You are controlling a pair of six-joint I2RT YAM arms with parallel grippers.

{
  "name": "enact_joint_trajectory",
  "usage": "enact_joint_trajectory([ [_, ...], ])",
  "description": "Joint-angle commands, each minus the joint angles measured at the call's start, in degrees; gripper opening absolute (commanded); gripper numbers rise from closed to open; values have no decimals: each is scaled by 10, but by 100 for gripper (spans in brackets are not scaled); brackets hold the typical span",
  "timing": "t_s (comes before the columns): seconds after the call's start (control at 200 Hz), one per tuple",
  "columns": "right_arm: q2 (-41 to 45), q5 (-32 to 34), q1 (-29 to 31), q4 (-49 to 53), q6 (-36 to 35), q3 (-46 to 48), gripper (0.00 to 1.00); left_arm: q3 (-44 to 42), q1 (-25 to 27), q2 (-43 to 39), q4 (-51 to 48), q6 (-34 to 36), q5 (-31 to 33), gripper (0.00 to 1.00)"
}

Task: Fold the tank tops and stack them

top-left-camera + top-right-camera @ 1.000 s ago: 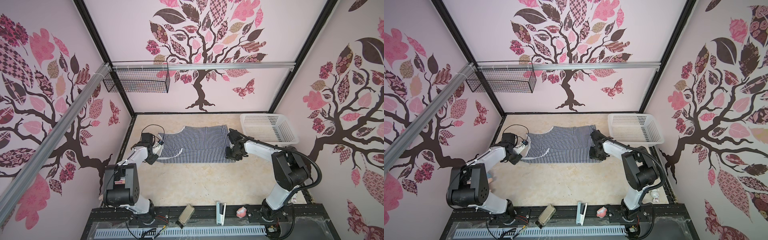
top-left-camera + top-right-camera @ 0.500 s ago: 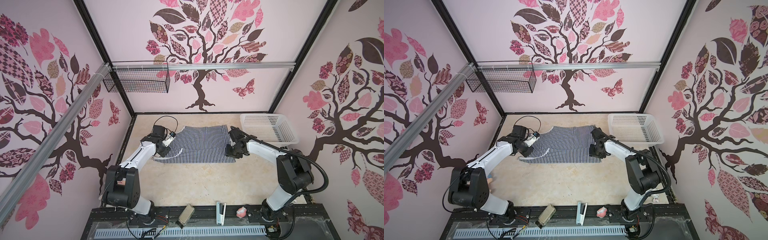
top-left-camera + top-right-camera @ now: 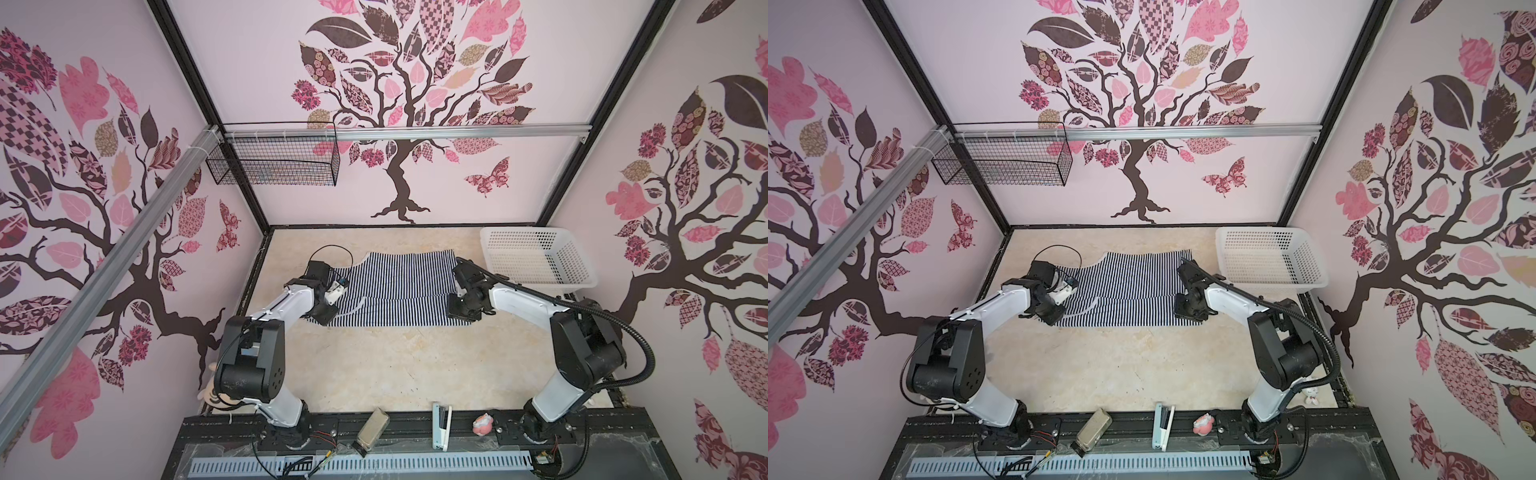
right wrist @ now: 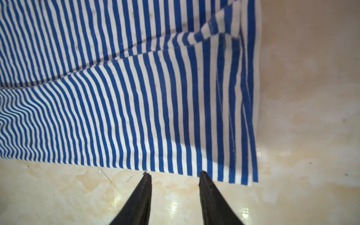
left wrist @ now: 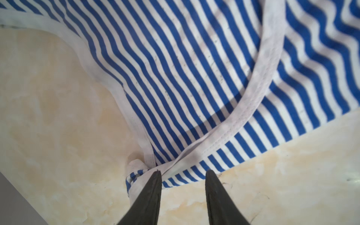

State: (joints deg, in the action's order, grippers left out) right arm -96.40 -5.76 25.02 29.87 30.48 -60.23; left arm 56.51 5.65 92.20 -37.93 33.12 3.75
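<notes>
Nearest, well on the camera side of the tank top point(image 3: 399, 291), a metal case point(image 3: 373, 430), a stapler point(image 3: 441, 424) and a pink toy point(image 3: 483, 424) lie on the black rail at the table point(image 3: 395, 374) edge. Bare table lies between the rail and the tank top.

The tank top lies spread flat on the table, seen in both top views, straps to its left end and hem to its right. One layer is folded over another, and the layer's edge runs lengthwise across the middle.

Left gripper point(image 5: 182, 172): at the tank top's near left corner. It is released, with the fingers apart and nothing pinched between them. One fingertip point(image 5: 156, 175) sits at the bunched strap end; contact cannot be confirmed.

Right gripper point(image 4: 173, 173): at the tank top's near right corner. It is released, with the fingers apart, and its tips stop just short of the hem over bare table.

Beyond the tank top's right end, just beside it, stands a white basket point(image 3: 552, 266). Farther back and above its left end, a wire basket point(image 3: 274, 166) hangs on the wall rail.
</notes>
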Motion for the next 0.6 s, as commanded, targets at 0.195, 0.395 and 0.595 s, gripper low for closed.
enact_joint_trajectory([
  [0.195, 4, 8, 0, 7, 4, 3, 44, 8, -71, 11, -4, 32, -22, 41],
  [0.395, 3, 12, 0, 8, 4, -1, 44, 13, -77, 33, 23, 28, -10, 40],
  [0.595, -21, 18, 0, 0, -1, 0, 44, 18, -77, 69, 55, 20, 36, 39],
])
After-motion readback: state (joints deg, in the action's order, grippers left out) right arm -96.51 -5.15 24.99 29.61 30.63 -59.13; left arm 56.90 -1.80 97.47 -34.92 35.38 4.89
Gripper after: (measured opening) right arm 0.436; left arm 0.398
